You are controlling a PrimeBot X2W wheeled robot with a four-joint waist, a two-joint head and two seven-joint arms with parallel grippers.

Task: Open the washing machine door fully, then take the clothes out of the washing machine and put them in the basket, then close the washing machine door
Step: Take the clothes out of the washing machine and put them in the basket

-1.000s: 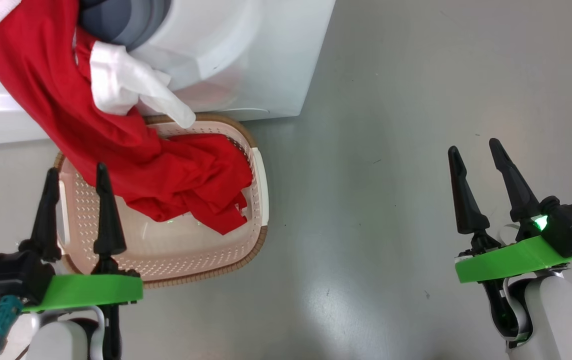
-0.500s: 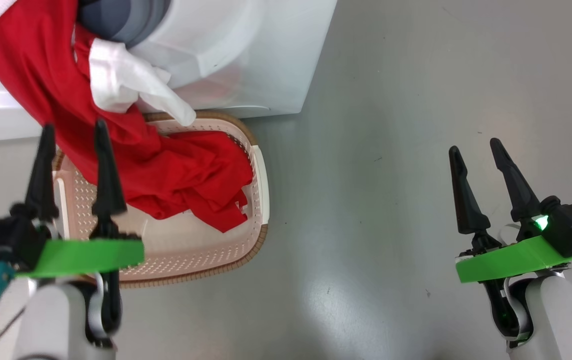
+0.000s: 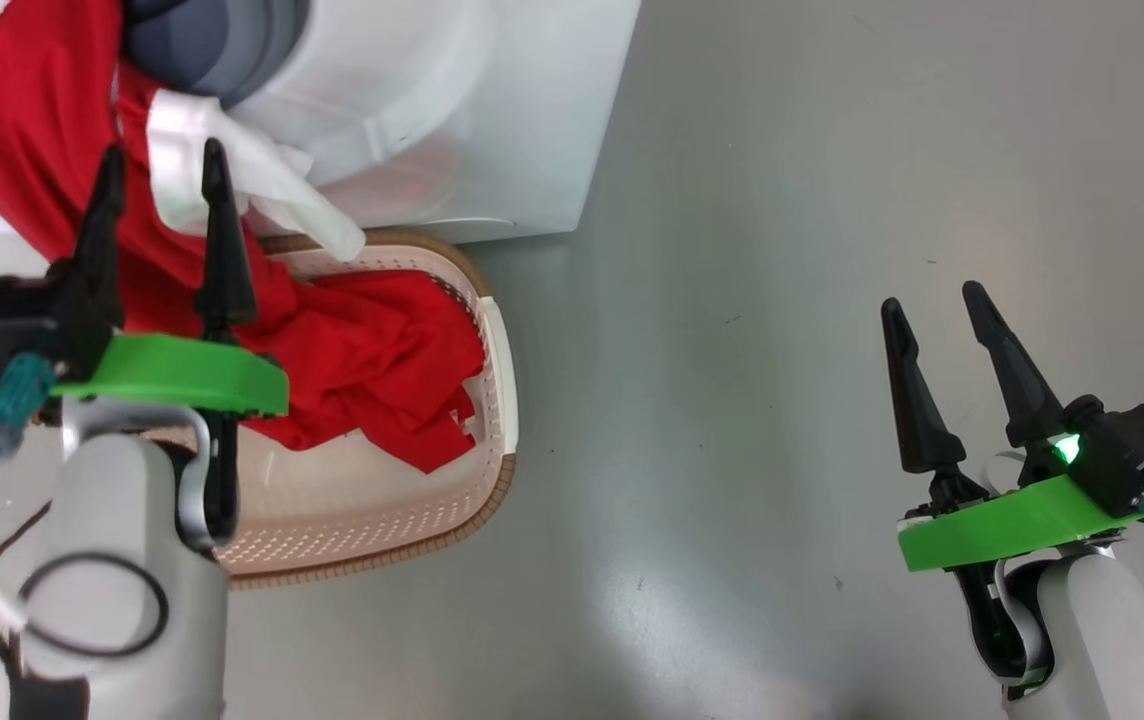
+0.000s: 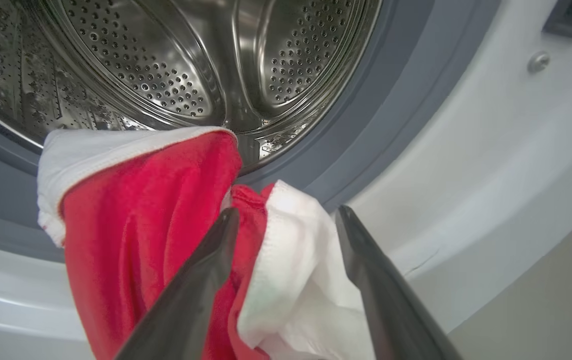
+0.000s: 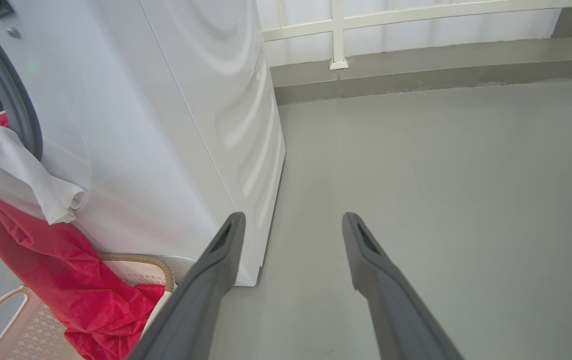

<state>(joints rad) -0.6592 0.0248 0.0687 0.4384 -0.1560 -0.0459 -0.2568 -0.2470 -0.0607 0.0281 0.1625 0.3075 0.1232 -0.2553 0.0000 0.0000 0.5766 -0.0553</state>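
The mouth of the washing machine (image 3: 492, 120) was uncovered, so we judged that the door was already open. The clothes (image 3: 352, 350) were only half way out. One end lay in the basket (image 3: 497, 400), which stood on the floor (image 3: 732, 400) just in front of the machine. The other end hung over the grey rubber ring (image 4: 356, 115) at the lower edge of the opening. The steel drum (image 4: 166, 65) behind it looked empty, as far as we could see. What was left, in our judgement, was to pull this part down into the basket and then to close the door.

The fabric was bright red, thin and crumpled, with a white hem and a white panel (image 4: 296, 260) folded over the ring. Our left hand (image 3: 164, 150) was wide open, one finger on each side of this panel, with no grip on it yet. Our right hand (image 3: 932, 297) was also wide open and held nothing, well apart from the basket, over the bare floor.
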